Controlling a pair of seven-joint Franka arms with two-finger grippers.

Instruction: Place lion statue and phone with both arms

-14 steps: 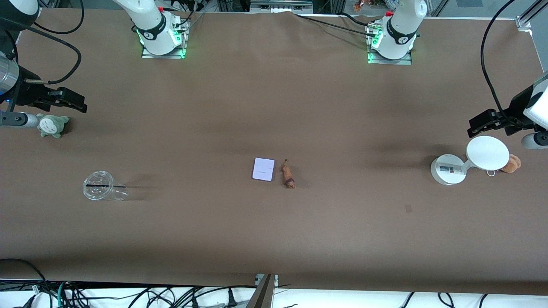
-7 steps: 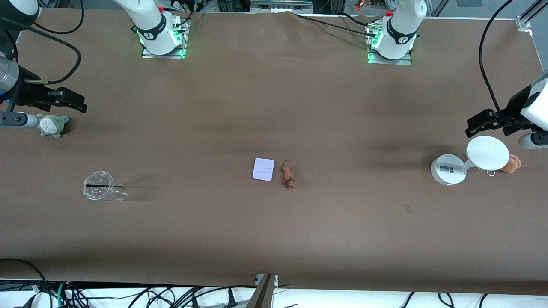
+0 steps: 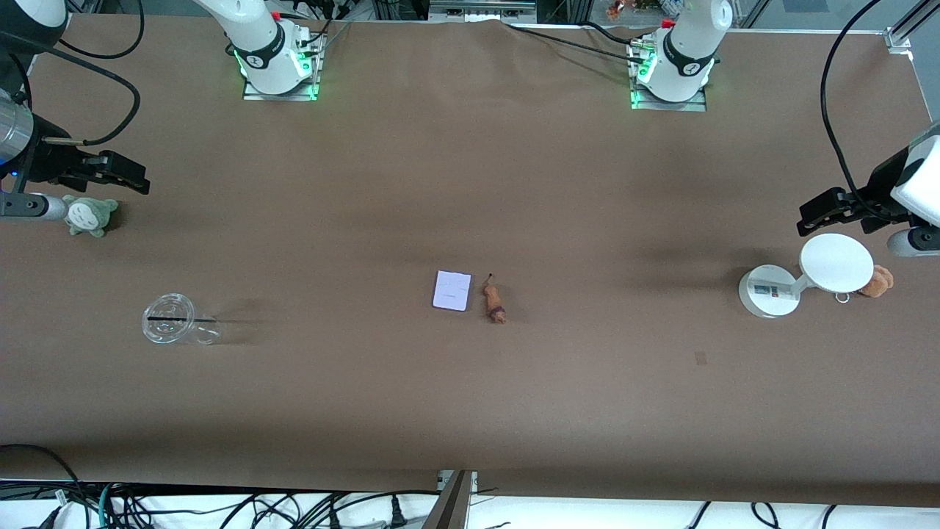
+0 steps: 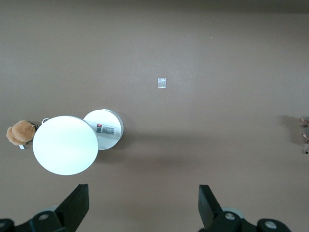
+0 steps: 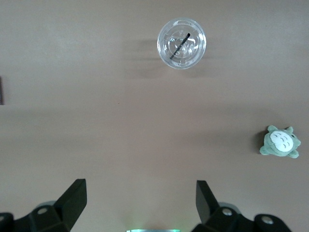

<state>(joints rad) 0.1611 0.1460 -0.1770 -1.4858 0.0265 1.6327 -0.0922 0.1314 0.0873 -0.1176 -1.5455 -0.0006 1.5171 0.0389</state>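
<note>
The phone (image 3: 452, 291), a pale flat slab, lies at the middle of the table. Right beside it, toward the left arm's end, lies the small orange-brown lion statue (image 3: 495, 302), its dark head end nearer the front camera. My left gripper (image 3: 826, 209) (image 4: 143, 193) hangs open and empty over the table next to the white disc stand. My right gripper (image 3: 121, 174) (image 5: 140, 191) hangs open and empty over the right arm's end, beside the grey-green plush. Both are well away from the phone and the statue.
A white disc stand (image 3: 836, 263) (image 4: 65, 145) with a round base (image 3: 767, 292) stands at the left arm's end, a brown plush (image 3: 877, 281) (image 4: 19, 133) beside it. At the right arm's end are a clear lidded cup (image 3: 170, 319) (image 5: 182, 36) and a grey-green plush (image 3: 89, 214) (image 5: 280, 142).
The left gripper has crept very slightly toward the table's middle. The right arm, the phone and the statue have not moved.
</note>
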